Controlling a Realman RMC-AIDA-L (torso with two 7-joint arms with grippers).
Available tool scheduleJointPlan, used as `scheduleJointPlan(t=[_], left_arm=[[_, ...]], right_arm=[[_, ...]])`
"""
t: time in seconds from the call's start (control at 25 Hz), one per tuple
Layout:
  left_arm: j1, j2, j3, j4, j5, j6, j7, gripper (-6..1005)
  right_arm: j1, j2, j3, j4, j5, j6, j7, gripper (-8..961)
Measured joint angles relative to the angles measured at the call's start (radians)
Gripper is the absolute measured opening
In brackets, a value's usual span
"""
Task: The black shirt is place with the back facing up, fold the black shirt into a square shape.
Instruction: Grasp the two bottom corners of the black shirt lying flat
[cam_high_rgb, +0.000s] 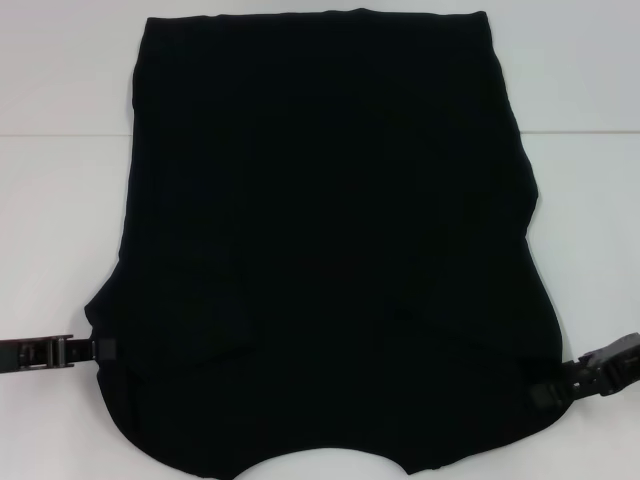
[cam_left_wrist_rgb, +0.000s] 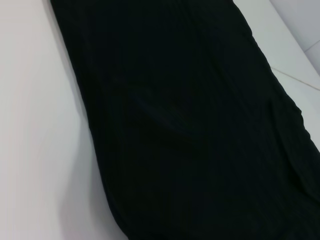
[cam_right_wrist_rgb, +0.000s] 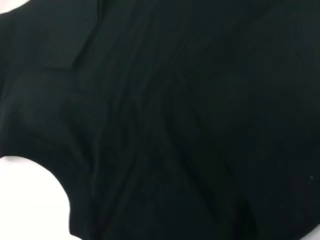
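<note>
The black shirt (cam_high_rgb: 330, 230) lies spread flat on the white table (cam_high_rgb: 60, 200), hem at the far side and the curved neck opening at the near edge. No lettering shows. My left gripper (cam_high_rgb: 100, 349) lies low at the shirt's near left edge, its tip touching the cloth. At the near right edge my right gripper (cam_high_rgb: 545, 393) also meets the fabric. The left wrist view shows the black shirt (cam_left_wrist_rgb: 190, 125) running lengthwise. In the right wrist view the black shirt (cam_right_wrist_rgb: 175, 115) fills almost everything, with gentle creases.
Bare white table shows on both sides of the shirt and beyond its hem. A faint seam line crosses the table (cam_high_rgb: 70, 132) at the far part. White table (cam_left_wrist_rgb: 35, 125) flanks the cloth in the left wrist view.
</note>
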Motion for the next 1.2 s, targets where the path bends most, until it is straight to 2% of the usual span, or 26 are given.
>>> scheduleJointPlan(t=[0.28,0.6,1.0,1.2], left_arm=[[-0.003,0.001,0.000,-0.002,-0.001,-0.003,0.001,26],[-0.008,0.003,0.000,-0.002,-0.001,-0.006,0.001,26],[-0.006,0.003,-0.002,-0.002,0.000,-0.016,0.011,27],[-0.002,0.003,-0.004,-0.001,-0.008,-0.008,0.012,27]], right_arm=[[0.012,0.004,0.000,0.000,0.001,-0.018,0.003,699],[0.023,0.004,0.006,-0.002,0.000,-0.021,0.011,568],[0.023,0.004,0.001,0.003,0.000,-0.007,0.029,131],[0.003,0.005,0.012,0.002,0.008,-0.006,0.018,76]])
